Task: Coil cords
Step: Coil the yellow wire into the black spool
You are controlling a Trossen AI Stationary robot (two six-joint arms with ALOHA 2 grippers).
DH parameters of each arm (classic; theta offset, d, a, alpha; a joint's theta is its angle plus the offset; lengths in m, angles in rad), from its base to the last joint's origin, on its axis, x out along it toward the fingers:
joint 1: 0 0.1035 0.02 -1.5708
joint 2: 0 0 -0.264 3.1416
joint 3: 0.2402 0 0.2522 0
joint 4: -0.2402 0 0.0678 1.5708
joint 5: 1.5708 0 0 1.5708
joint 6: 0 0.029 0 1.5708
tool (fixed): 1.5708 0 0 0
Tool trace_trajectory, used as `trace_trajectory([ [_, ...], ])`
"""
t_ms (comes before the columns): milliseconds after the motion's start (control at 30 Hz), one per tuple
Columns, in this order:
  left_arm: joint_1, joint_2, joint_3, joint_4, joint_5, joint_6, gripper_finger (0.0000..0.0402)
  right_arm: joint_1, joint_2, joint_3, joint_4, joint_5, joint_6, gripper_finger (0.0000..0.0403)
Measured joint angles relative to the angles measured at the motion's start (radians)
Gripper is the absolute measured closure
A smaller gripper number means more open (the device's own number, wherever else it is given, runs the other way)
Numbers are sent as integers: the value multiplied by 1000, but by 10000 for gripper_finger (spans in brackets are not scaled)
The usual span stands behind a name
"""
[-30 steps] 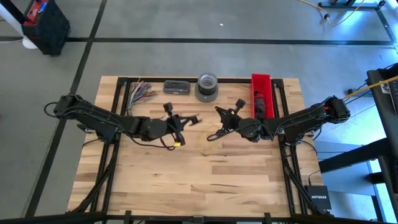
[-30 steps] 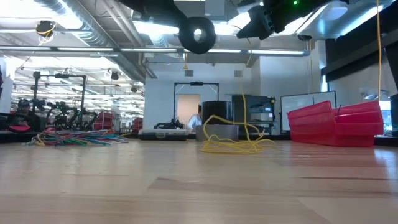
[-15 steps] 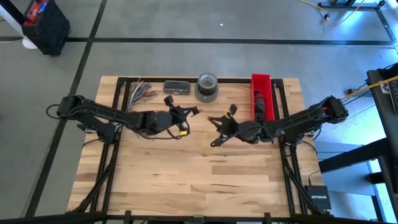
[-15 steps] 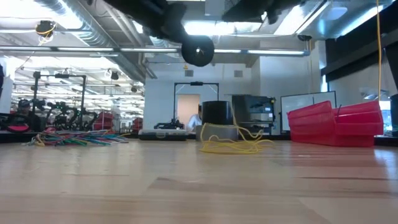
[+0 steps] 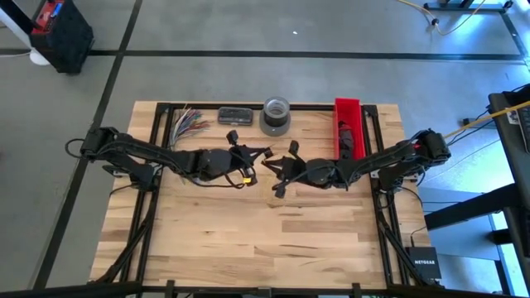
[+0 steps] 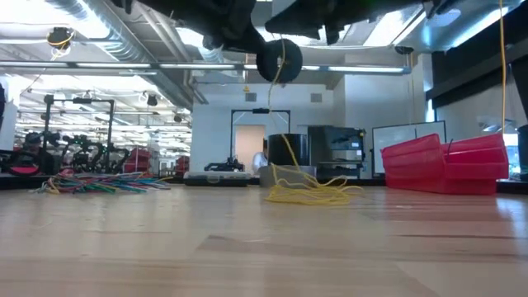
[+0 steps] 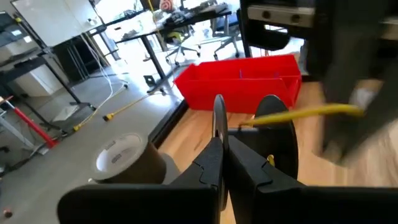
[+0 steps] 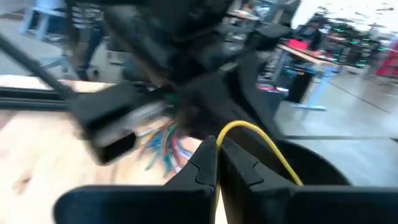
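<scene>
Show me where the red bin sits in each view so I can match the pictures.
High view: red bin, upper right of centre.
Low view: at the right edge.
Left wrist view: upper centre.
Right wrist view: not in it.
Shared landmark: grey tape roll, beside the bin in the high and left wrist views.

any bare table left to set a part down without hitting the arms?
Yes: the near half of the wooden table is bare, below both arms. Crowded: the far edge, with the fan of multicoloured wires, small dark box, grey tape roll and red bin. Mid-table, left gripper and right gripper nearly meet.
</scene>
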Motion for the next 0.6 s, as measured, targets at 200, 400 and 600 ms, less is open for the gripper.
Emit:
trace_trajectory([
  [200, -27, -9, 0, 122, -57, 83, 396, 0, 44, -2, -51, -26, 1, 394],
  [400, -96, -11, 0, 147, -83, 148, 396, 0, 84, -2, -60, 43, -106, 394],
  [600, -196, -58, 0, 135, -277, 263, 399, 6, 77, -2, -72, 79, -158, 393],
])
